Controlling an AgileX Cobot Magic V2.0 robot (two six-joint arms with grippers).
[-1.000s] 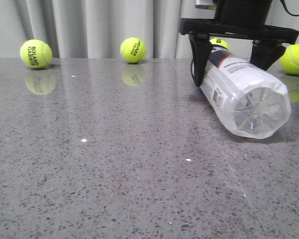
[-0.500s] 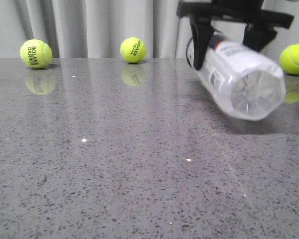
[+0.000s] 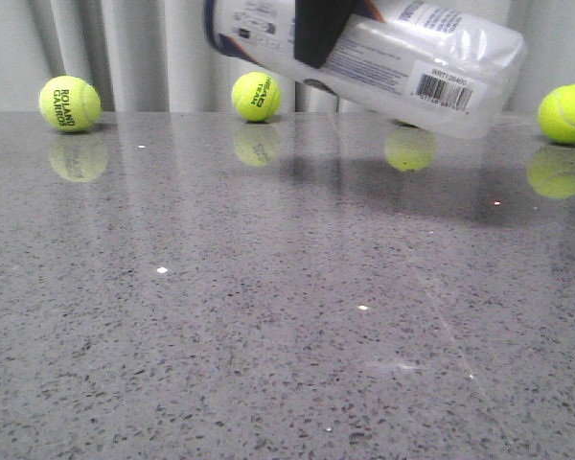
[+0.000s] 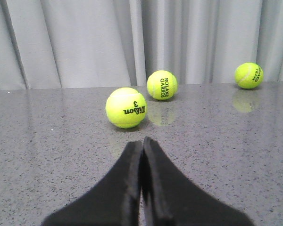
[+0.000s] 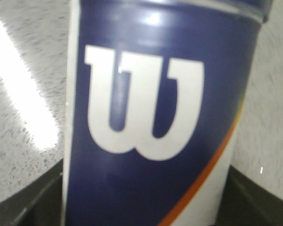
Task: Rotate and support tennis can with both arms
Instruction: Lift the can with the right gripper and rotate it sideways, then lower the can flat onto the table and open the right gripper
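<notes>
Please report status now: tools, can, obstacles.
Right tool shut on clear plastic tennis can, airborne, near horizontal. Left tool shut, empty. Yellow-green tennis balls behind.

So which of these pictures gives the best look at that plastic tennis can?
The front view: the tennis can hangs above the table, tilted, with a barcode on its label and a dark gripper finger across it. The right wrist view shows only a close-up of its navy label with a white W and orange stripe. The left wrist view shows none of it.
</notes>
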